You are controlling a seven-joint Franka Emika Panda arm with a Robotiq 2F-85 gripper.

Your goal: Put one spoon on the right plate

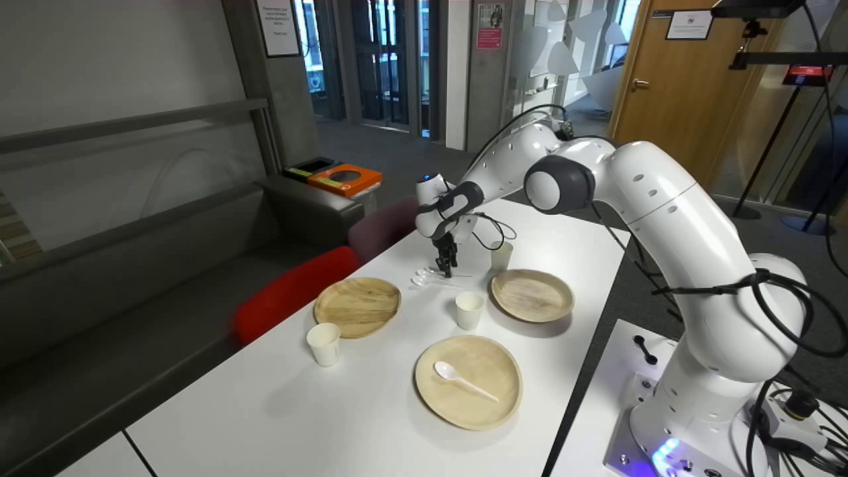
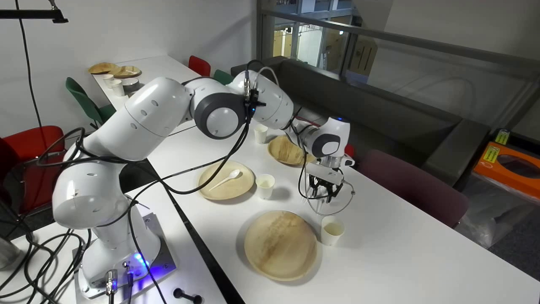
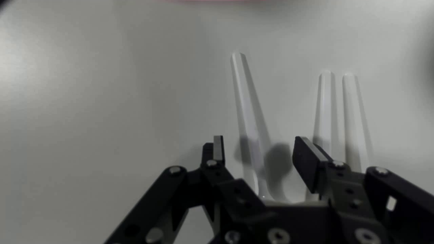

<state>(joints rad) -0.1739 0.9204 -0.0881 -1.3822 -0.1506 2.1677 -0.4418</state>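
Note:
White plastic spoons lie on the table; their bowls (image 1: pixel 420 281) show beside my gripper (image 1: pixel 446 270) in an exterior view. In the wrist view, one spoon handle (image 3: pixel 247 105) runs between the fingers of my gripper (image 3: pixel 259 145), with a gap on both sides. Two other spoon handles (image 3: pixel 324 108) lie just right of the right finger. The jaws stand apart and hold nothing; the gripper's body covers the near end of the middle spoon. The right plate (image 1: pixel 532 296), round and tan with a raised darker rim, is bare and away from the gripper in both exterior views.
A paper cup (image 1: pixel 501 255) stands between the gripper and the right plate. Another cup (image 1: pixel 470 310) is nearby, a third cup (image 1: pixel 324 343) farther off. A pale flat plate (image 1: pixel 490 364) bears a spoon; another wooden plate (image 1: pixel 358 306) is bare. Chairs (image 1: pixel 291 291) line the table edge.

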